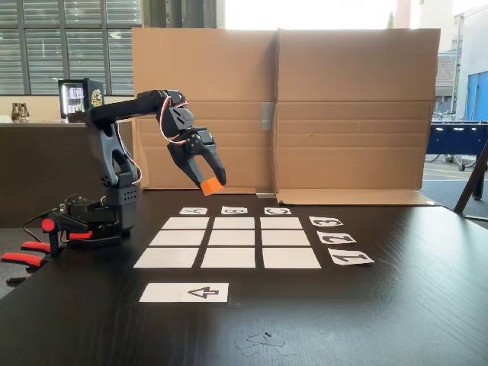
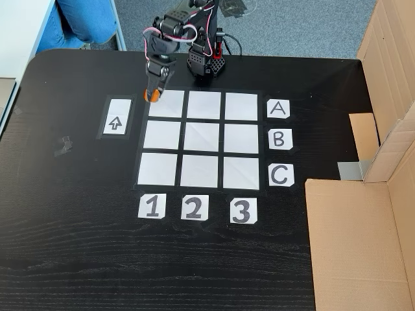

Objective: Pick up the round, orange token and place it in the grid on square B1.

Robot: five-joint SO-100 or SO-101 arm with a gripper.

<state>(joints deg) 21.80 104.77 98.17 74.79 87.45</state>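
Token (image 1: 211, 185) sits pinched between the closed fingers of the gripper (image 1: 212, 184), lifted clear of the table (image 1: 396, 305) in a fixed view, hanging above the grid's front left corner as that camera shows it. Row labels there read 3, 2, 1 from back to front, so square B1 (image 1: 228, 258) is the middle cell of the front row, one cell to the right of the token. In another fixed view the gripper (image 2: 153, 97) holds the token (image 2: 153, 98) over the grid's (image 2: 203, 138) top-left corner, beside the A row; B1 (image 2: 162, 135) lies one cell below it in that picture, so my guess is a short carry down column 1.
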